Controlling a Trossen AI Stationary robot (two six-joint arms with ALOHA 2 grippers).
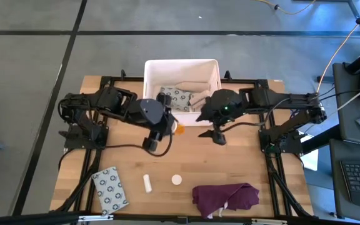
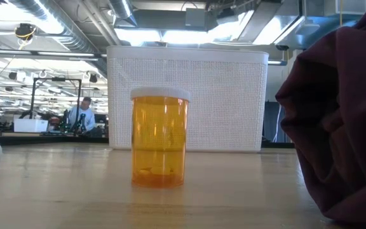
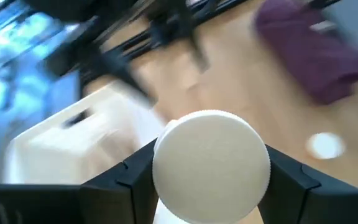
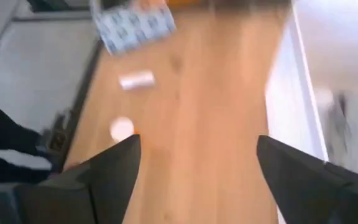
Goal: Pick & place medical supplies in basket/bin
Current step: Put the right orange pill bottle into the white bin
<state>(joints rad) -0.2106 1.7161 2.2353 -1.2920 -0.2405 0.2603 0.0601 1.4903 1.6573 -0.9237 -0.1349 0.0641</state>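
The white bin [image 1: 181, 69] stands at the table's far middle, with a patterned packet [image 1: 177, 98] lying inside. My left gripper [image 1: 167, 127] hangs high over the table just in front of the bin, shut on an orange pill bottle with a white cap. Near the table's front edge another orange pill bottle [image 2: 159, 140] stands upright on its base, touched by nothing. My right gripper [image 4: 197, 162] is open with nothing between its fingers, near the bin's front wall [image 1: 202, 116]. Another packet [image 1: 111, 187] and a small white tube [image 1: 147, 182] lie near the table's front edge. My left gripper pinches the pill bottle's curved sides [image 3: 160, 171] between its two fingers. The bottle's white cap faces the wrist camera. The fingers slant downward. The held bottle is lifted clear, well above the table.
A dark purple cloth [image 1: 225, 197] lies heaped at the near right. The bin's tall front wall [image 2: 186, 102] rises well behind the standing bottle. Black frame rails run along the table's left and right sides. A person [image 2: 81, 116] sits far off in the room behind.
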